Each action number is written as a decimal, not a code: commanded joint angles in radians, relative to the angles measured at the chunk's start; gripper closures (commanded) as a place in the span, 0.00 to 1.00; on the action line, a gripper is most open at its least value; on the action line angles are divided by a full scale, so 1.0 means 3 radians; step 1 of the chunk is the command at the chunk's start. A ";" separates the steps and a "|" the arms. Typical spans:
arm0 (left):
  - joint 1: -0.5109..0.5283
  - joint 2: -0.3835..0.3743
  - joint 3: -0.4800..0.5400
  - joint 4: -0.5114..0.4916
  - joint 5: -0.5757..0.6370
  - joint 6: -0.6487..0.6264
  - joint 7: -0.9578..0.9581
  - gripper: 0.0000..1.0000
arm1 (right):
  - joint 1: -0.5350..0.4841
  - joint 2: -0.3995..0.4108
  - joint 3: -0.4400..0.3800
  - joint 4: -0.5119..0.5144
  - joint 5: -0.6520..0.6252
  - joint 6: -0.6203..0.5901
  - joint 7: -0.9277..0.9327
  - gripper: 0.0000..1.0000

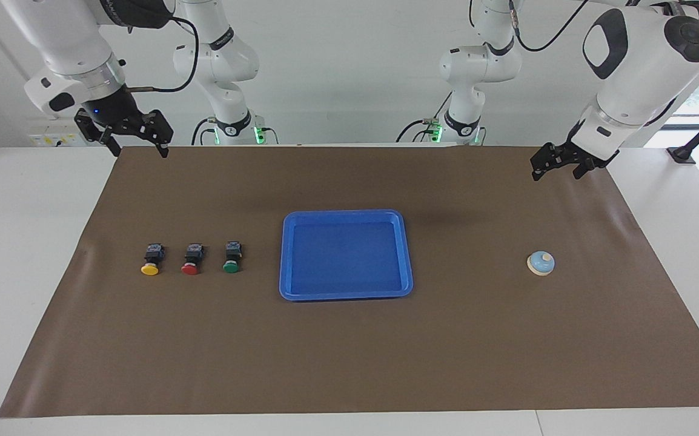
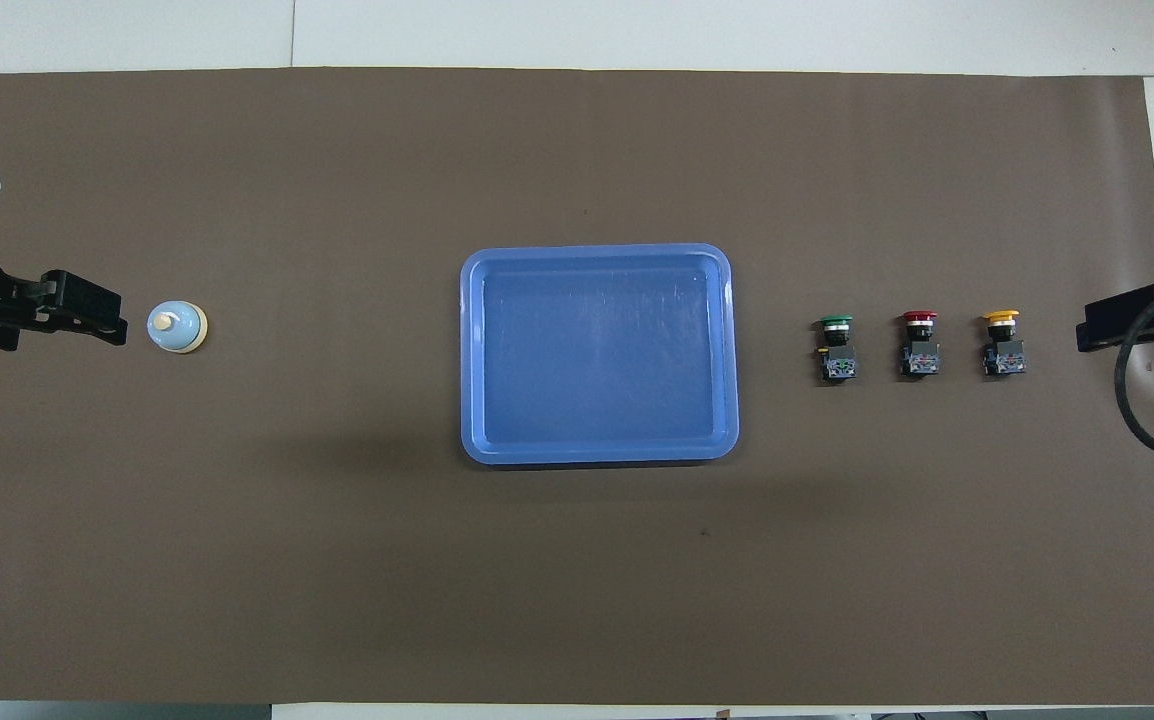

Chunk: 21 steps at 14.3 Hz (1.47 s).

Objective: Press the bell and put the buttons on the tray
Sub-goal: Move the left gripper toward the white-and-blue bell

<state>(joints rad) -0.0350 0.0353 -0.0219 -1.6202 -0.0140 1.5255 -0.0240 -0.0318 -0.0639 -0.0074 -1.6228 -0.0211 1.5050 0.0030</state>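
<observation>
1. Nothing is started yet: the bell (image 1: 541, 263) sits untouched on the brown mat (image 1: 349, 351) toward the left arm's end of the table, and the blue tray (image 1: 346, 292) in the middle holds nothing.
2. The yellow button (image 1: 151, 259), red button (image 1: 192, 258) and green button (image 1: 232, 256) lie in a row toward the right arm's end, caps pointing away from the robots, the green one closest to the tray.
3. The left gripper (image 1: 557, 169) hangs with its jaws wide and empty over the mat's left end; the right gripper (image 1: 134, 144) hangs the same way at its own end.
4. I judge the bell comes first: the left gripper must travel out over the dome and come straight down on its knob.
5. The facing view shows both grippers raised well clear of the table. The overhead view makes the left gripper (image 2: 87, 320) seem just beside the bell (image 2: 177, 327), and shows the tray (image 2: 598, 452) bare inside.
</observation>
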 commanded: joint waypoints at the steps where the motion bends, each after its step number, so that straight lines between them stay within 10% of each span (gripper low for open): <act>1: 0.0009 -0.0015 0.0001 0.0042 -0.0040 -0.0069 0.0014 0.00 | -0.0022 0.0003 0.0009 0.0010 0.0040 -0.0041 -0.0056 0.00; 9: -0.0052 -0.0056 -0.0024 -0.0045 -0.0020 0.0008 -0.0068 0.00 | -0.0022 0.0003 0.0009 0.0010 0.0040 -0.0041 -0.0056 0.00; 10: -0.0052 -0.0056 -0.0024 -0.0075 -0.0015 0.0048 -0.0088 0.16 | -0.0027 0.0003 0.0009 0.0010 0.0040 -0.0041 -0.0056 0.00; 12: -0.0032 -0.0082 -0.0024 -0.0131 -0.0015 0.0069 -0.0089 0.89 | -0.0022 0.0003 0.0009 0.0010 0.0040 -0.0041 -0.0056 0.00; 13: -0.0011 -0.0082 -0.0024 -0.0147 -0.0015 0.0074 -0.0089 1.00 | -0.0022 0.0003 0.0009 0.0010 0.0040 -0.0041 -0.0056 0.00; 21: 0.0157 0.0112 -0.0019 -0.0336 -0.0020 0.0376 0.0258 1.00 | -0.0022 0.0003 0.0009 0.0010 0.0040 -0.0041 -0.0056 0.00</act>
<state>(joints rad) -0.0025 0.0449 -0.0230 -1.7036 -0.0148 1.6073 -0.0074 -0.0318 -0.0639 -0.0074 -1.6228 -0.0211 1.5050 0.0030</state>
